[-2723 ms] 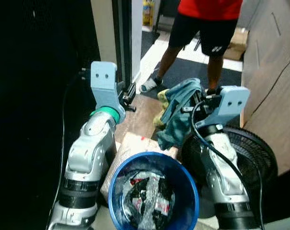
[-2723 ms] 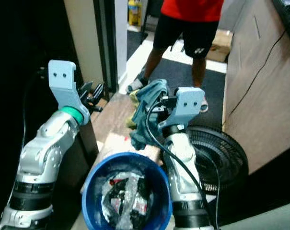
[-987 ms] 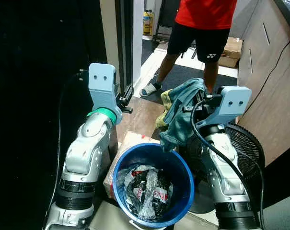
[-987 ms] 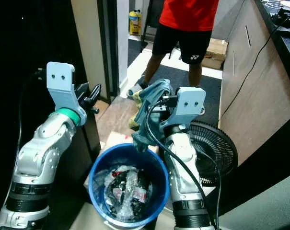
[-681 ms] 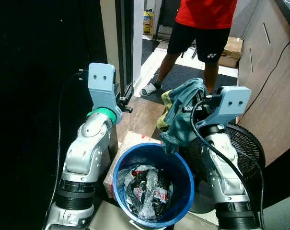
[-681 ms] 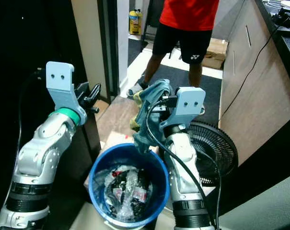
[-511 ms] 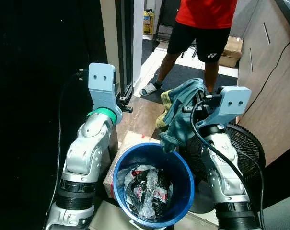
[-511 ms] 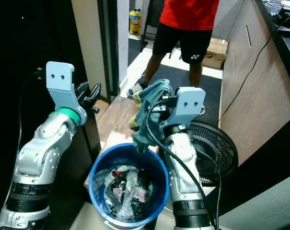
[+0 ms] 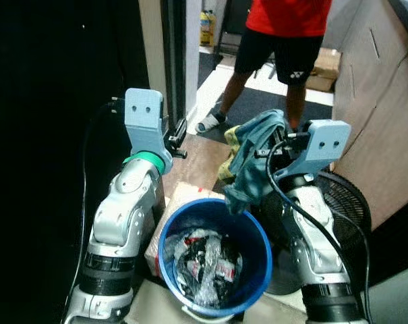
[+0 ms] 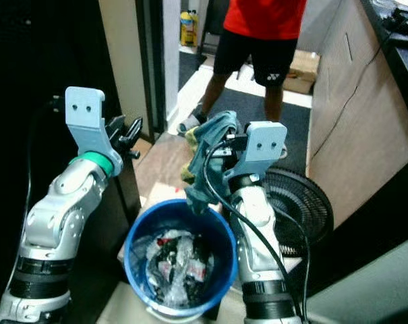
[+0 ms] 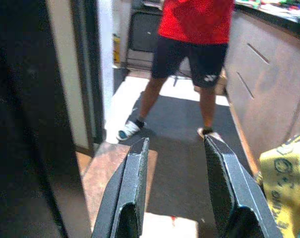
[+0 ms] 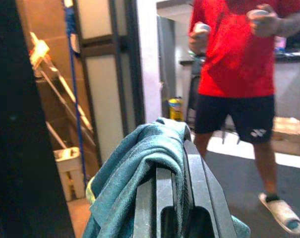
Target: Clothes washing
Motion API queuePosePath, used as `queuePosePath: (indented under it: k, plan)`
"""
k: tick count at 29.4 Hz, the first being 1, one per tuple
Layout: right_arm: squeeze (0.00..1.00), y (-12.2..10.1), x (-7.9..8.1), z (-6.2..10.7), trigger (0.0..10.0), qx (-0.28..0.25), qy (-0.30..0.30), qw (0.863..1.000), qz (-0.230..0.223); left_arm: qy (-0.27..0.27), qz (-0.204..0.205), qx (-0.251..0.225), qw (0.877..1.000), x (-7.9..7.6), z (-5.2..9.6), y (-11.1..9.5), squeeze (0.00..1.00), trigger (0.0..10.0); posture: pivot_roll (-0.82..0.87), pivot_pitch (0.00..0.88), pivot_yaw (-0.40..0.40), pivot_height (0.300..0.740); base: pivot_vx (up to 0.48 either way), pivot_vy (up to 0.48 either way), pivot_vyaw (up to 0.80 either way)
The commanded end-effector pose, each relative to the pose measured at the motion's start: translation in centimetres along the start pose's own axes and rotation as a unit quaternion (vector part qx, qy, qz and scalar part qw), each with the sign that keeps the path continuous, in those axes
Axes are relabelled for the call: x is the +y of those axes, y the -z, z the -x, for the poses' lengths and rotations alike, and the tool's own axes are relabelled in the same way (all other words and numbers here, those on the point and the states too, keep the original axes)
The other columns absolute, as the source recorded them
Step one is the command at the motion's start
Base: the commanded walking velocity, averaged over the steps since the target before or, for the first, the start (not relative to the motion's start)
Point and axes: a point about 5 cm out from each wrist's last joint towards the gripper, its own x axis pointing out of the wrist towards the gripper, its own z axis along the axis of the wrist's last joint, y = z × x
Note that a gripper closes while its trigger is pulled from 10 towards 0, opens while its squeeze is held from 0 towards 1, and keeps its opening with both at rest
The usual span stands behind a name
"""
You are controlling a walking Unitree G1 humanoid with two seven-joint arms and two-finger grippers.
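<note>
Nearest me, a blue bin (image 9: 257,270) full of trash is sitting between my arms. My right gripper (image 12: 172,198) is pinching a teal cloth (image 9: 252,162) just above the bin's far rim. My left gripper (image 11: 177,193) is hanging spread wide, holding nothing. Beyond, a person (image 9: 281,40) is standing on a dark mat (image 9: 257,108).

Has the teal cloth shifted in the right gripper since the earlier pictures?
No. The teal cloth stays draped over the right gripper, its lower end hanging above the blue bucket rim as before.
</note>
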Motion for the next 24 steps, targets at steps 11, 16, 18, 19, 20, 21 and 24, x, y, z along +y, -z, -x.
queuePosePath:
  k: [11,16,18,19,20,21,24]
  plan:
    - [0.00,0.22,0.00,0.00,10.0,0.003,0.003,1.000,-0.005,0.004,0.001,0.008,1.000,-0.09,0.03,0.60,0.00,10.0,0.11,0.024,0.018,0.740,-0.262,0.000,-0.07]
    - [0.00,0.23,-0.08,-0.03,10.0,0.005,0.006,1.000,-0.007,0.005,0.000,0.008,1.000,-0.11,0.02,0.59,0.00,10.0,0.11,0.026,0.018,0.740,0.000,0.000,-0.80]
    - [0.00,0.24,-0.11,-0.04,10.0,0.005,0.006,1.000,-0.007,0.006,0.000,0.008,1.000,-0.12,0.02,0.59,0.00,10.0,0.11,0.026,0.018,0.740,0.000,0.000,-0.80]
    - [0.00,0.24,-0.15,-0.05,10.0,0.005,0.007,1.000,-0.006,0.006,0.000,0.008,1.000,-0.15,0.02,0.60,0.00,10.0,0.10,0.030,0.019,0.740,0.000,0.000,-0.80]
    - [0.00,0.24,-0.15,-0.05,10.0,0.005,0.007,1.000,-0.006,0.006,0.000,0.008,1.000,-0.15,0.02,0.60,0.00,10.0,0.10,0.030,0.019,0.740,0.000,0.000,-0.80]
    - [0.00,0.24,-0.18,-0.05,10.0,0.005,0.007,1.000,-0.005,0.007,0.000,0.008,1.000,-0.16,0.02,0.62,0.00,10.0,0.10,0.030,0.019,0.740,0.000,0.000,-0.80]
    - [0.00,0.24,-0.28,-0.06,10.0,0.005,0.008,1.000,-0.001,0.007,0.000,0.009,1.000,-0.21,0.02,0.67,0.00,10.0,0.10,0.032,0.017,0.740,0.000,0.000,-0.80]
